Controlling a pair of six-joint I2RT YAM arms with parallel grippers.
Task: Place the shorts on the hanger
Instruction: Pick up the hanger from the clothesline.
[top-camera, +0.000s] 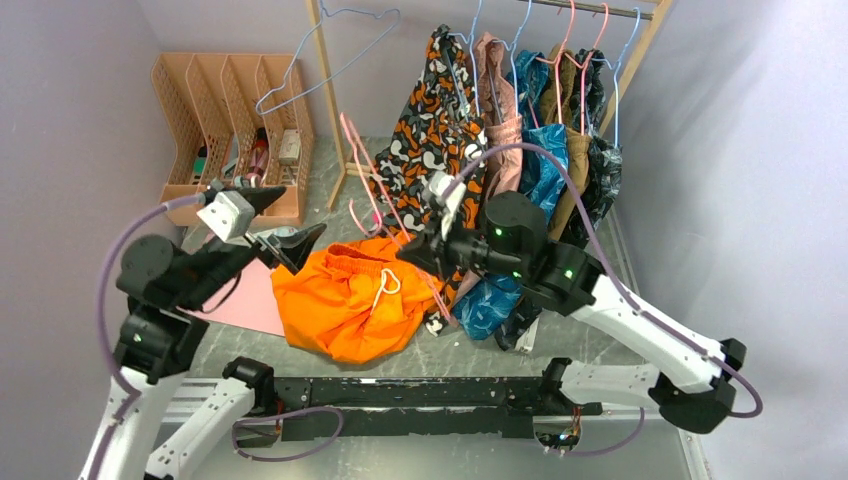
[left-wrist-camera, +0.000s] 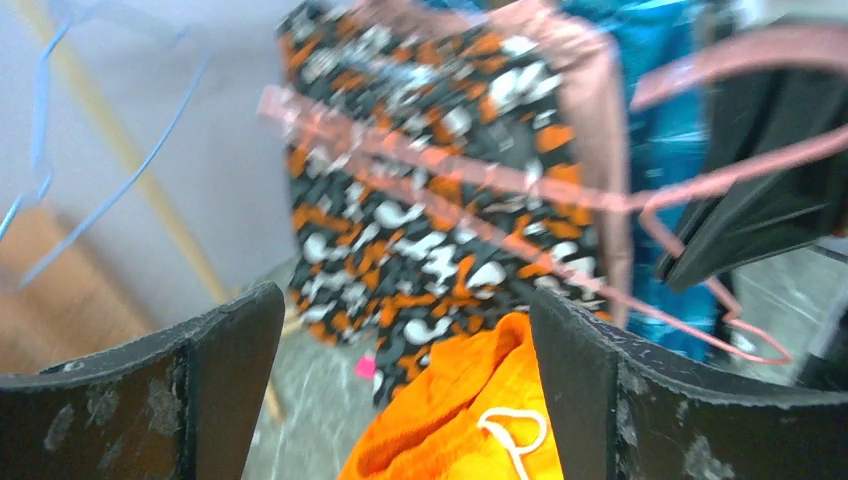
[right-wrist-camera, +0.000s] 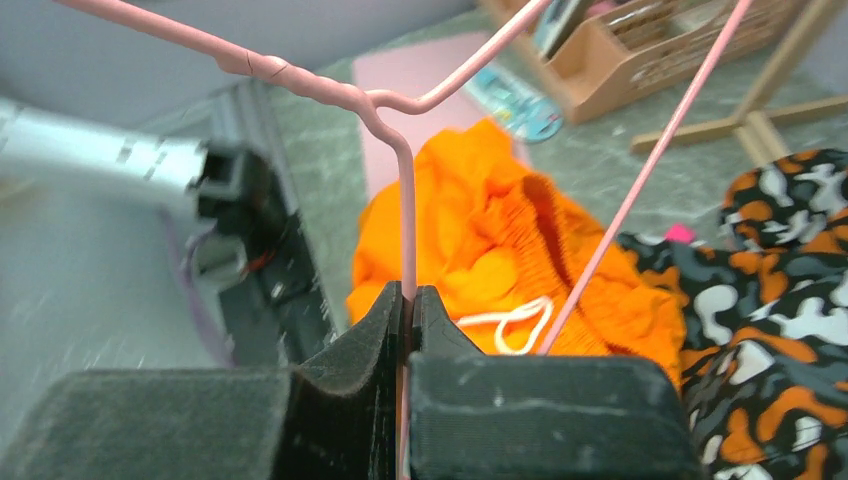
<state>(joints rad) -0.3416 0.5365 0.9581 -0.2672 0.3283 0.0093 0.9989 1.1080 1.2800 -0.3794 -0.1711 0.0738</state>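
The bright orange shorts (top-camera: 350, 300) lie crumpled on the table, their white drawstring on top. My left gripper (top-camera: 285, 220) hovers just left of them, open with nothing between its fingers. In the left wrist view, the shorts (left-wrist-camera: 470, 420) sit low between the spread fingers of that gripper (left-wrist-camera: 405, 300). The pink wire hanger (top-camera: 368, 170) is held up, tilted above the shorts' far edge. My right gripper (right-wrist-camera: 408, 295) is shut on one wire of the hanger (right-wrist-camera: 405, 200), with the shorts (right-wrist-camera: 480, 240) below it. In the top view the right gripper (top-camera: 425, 250) is at the shorts' right edge.
An orange-black-white patterned garment (top-camera: 435, 140) hangs right behind the shorts, beside several other clothes on the wooden rack (top-camera: 540, 110). A light-blue hanger (top-camera: 330, 50) hangs at the rack's left end. A tan file organizer (top-camera: 230, 120) stands back left. A pink sheet (top-camera: 245, 295) lies left of the shorts.
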